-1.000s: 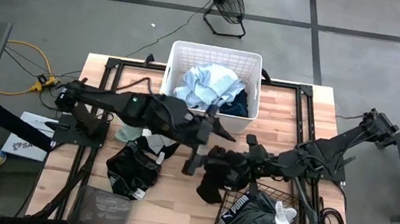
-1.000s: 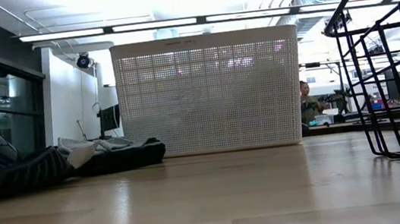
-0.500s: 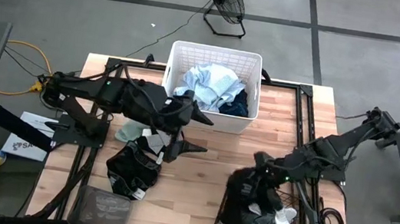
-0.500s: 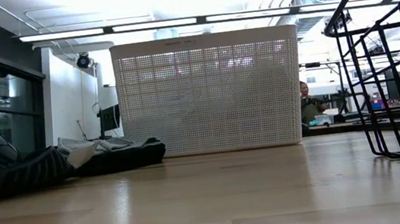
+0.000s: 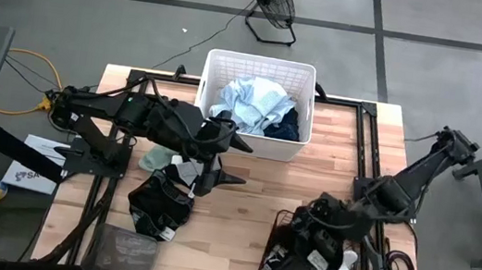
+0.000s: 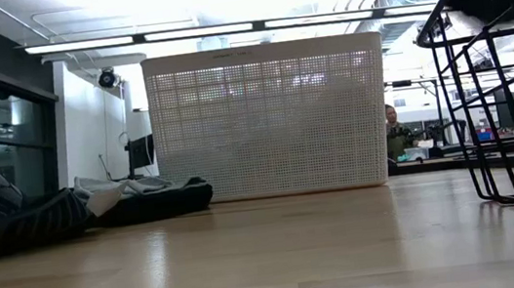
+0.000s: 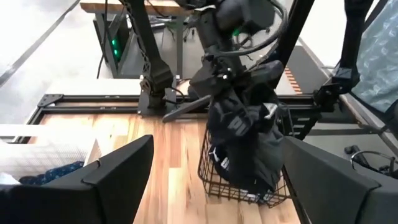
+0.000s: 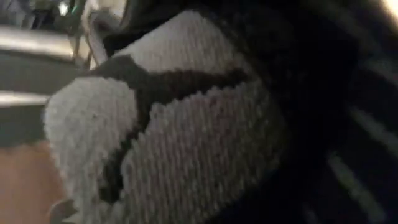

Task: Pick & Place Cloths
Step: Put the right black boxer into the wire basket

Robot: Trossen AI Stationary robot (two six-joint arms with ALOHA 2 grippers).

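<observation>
R gripper (image 5: pixel 315 243) over the wire basket (image 5: pixel 278 222), fingers clamped on a black cloth (image 7: pixel 249 146) hanging into it. L gripper (image 5: pixel 230 160) mid tabletop (image 5: pixel 251 202), fingers spread wide, empty. Light blue cloth (image 5: pixel 250 99) in white basket (image 5: pixel 232 59); dark cloths (image 5: pixel 162 201) on L side, prob. black/grey.

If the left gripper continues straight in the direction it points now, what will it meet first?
Probably the black wire basket with the black cloth the right gripper lowers into it; bare table lies between it and the open left gripper. Depth is uncertain.
</observation>
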